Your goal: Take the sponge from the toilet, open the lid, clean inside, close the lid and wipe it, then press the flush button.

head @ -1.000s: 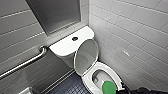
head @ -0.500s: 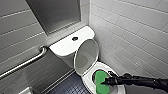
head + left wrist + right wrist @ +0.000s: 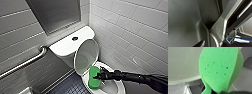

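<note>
With the lid (image 3: pixel 86 57) raised, the right jaws grip the green sponge (image 3: pixel 93 78) over the toilet seat's left rim at lower centre: the cleaning step, likely calling for a pressed sweep round the bowl's wall.

Soft, even light fills the room with no lamp to pick out. The white wall tiles (image 3: pixel 140 27) on the right are bright and carry a pale sheen, the toilet (image 3: pixel 65 46) gleams, and the floor (image 3: pixel 68 86) near the left lies in dull shadow. In the head view tile lines bow toward the edges; the left wrist view is murky grey, while the sponge (image 3: pixel 218 69) glows vivid green in the right wrist view.
</note>
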